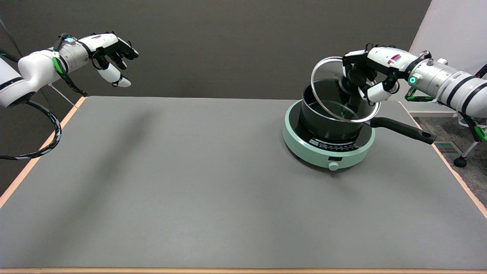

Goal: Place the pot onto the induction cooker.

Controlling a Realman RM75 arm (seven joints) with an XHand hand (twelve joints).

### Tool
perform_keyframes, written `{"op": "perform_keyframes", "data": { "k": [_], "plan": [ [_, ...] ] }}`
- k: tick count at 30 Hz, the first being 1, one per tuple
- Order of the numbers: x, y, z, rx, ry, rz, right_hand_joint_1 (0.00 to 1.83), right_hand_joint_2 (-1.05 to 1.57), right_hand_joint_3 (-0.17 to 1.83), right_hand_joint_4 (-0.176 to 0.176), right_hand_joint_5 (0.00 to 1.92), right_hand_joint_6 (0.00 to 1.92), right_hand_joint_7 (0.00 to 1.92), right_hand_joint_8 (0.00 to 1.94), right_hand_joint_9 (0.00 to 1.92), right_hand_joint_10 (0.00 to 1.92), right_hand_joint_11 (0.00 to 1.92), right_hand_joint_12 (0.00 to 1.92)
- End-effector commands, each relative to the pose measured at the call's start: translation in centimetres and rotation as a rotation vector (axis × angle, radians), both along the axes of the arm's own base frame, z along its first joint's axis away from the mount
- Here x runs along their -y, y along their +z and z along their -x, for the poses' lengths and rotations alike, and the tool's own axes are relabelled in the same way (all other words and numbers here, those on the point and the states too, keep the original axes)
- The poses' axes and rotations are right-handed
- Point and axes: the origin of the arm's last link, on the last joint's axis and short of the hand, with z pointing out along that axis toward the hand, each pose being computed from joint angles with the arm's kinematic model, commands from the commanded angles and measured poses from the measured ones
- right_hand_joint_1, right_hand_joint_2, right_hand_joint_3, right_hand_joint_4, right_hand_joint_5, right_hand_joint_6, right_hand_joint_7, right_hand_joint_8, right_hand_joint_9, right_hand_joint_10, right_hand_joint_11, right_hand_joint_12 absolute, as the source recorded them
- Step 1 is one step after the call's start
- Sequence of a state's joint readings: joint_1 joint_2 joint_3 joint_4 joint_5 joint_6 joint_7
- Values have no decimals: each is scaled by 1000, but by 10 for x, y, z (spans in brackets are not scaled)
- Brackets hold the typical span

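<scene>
On the cooker (329, 150) sits the pot (331, 118); my right hand (367, 82) holds its tilted lid (327, 82), which I'd judge needs lowering level next.

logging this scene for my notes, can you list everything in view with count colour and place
pot: one, black with a long black handle, standing on the induction cooker, handle pointing to the picture's right
lid: one, clear glass with a metal rim, tilted over the pot's mouth, held at its knob
induction cooker: one, pale green with a black top and a front dial, on the right part of the table
table: one, grey top with a light wood edge, filling most of the view
left hand: one, black and white, in the air at upper left, holding nothing
right hand: one, black and white, gripping the lid over the pot
</scene>
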State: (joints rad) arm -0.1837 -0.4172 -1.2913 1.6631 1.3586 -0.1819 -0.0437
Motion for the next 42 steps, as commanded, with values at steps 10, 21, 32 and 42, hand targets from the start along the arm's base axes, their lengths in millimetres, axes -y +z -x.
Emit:
{"op": "perform_keyframes", "data": {
  "k": [10,21,32,42],
  "plan": [
    [2,10,-14,-18,-23,11,1327,822,1012,176,429,1740,725,1814,768,1921,518,1921],
    [3,22,-18,3,-21,46,1327,816,1028,176,406,1785,729,1822,778,1921,514,1921],
    [4,18,-23,-1,1,36,1326,818,1026,176,404,1786,727,1824,736,1921,510,1921],
    [3,17,-36,-14,49,35,1327,813,1034,176,410,1787,731,1823,771,1921,516,1921]
  ]
}}
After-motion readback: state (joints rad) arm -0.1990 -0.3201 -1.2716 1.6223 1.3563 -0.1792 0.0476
